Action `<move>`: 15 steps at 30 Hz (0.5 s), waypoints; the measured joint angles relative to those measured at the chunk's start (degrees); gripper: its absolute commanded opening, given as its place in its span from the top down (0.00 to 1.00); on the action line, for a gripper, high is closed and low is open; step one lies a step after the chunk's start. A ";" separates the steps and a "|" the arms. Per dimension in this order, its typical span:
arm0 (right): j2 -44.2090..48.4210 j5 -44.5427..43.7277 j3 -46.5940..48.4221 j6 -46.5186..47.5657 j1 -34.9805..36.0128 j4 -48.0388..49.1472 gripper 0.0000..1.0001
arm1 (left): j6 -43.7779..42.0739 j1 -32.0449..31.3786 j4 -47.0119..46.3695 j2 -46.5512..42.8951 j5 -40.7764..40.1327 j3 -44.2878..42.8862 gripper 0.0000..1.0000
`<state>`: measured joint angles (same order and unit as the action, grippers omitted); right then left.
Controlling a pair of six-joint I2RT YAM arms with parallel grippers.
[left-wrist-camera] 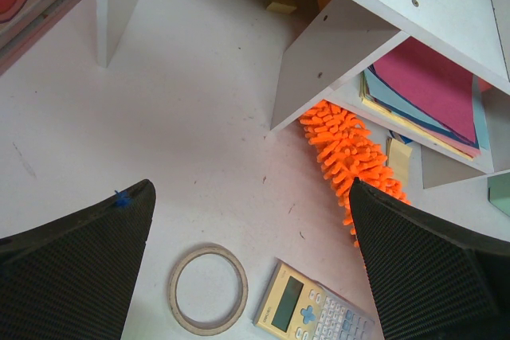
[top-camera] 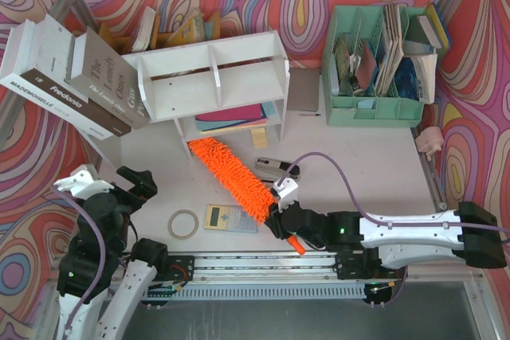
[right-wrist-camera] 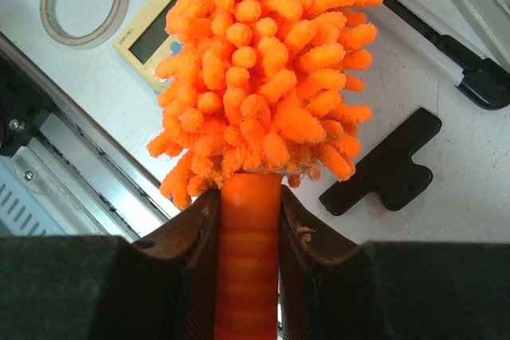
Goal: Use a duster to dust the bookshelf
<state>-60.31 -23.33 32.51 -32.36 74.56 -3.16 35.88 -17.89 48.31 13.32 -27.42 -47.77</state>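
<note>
The white bookshelf [top-camera: 211, 73] stands at the back centre, with coloured folders on its lower tier; its corner and folders show in the left wrist view [left-wrist-camera: 343, 45]. The orange fluffy duster [top-camera: 231, 173] is held diagonally over the table, its tip just in front of the shelf's left foot [left-wrist-camera: 347, 149]. My right gripper [top-camera: 279, 216] is shut on the duster's orange handle, the fluffy head [right-wrist-camera: 263, 61] reaching away from the jaws [right-wrist-camera: 249, 205]. My left gripper [top-camera: 134, 182] hovers open at the near left, nothing between its fingers [left-wrist-camera: 251, 197].
A tape ring [top-camera: 183, 224] and a calculator [top-camera: 229, 218] lie left of the duster handle. A stapler [top-camera: 277, 169] lies to its right. A mint-green file organizer [top-camera: 378, 65] stands back right. Large books [top-camera: 72, 77] lean at the back left.
</note>
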 measured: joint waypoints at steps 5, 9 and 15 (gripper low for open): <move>-1.60 0.09 0.00 -0.26 0.00 -0.61 1.00 | 0.00 0.00 0.00 0.00 0.00 0.00 0.02; -4.24 0.11 0.00 -1.07 0.00 -0.59 1.00 | 0.00 0.00 0.00 0.00 0.00 0.00 0.02; -4.59 -0.35 0.02 -0.94 0.07 -0.94 1.00 | 0.00 0.00 0.00 0.00 0.00 0.00 0.02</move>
<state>-64.90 -23.68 32.53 -33.30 74.63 -4.10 35.88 -17.89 48.31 13.32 -27.42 -47.77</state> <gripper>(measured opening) 0.328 0.985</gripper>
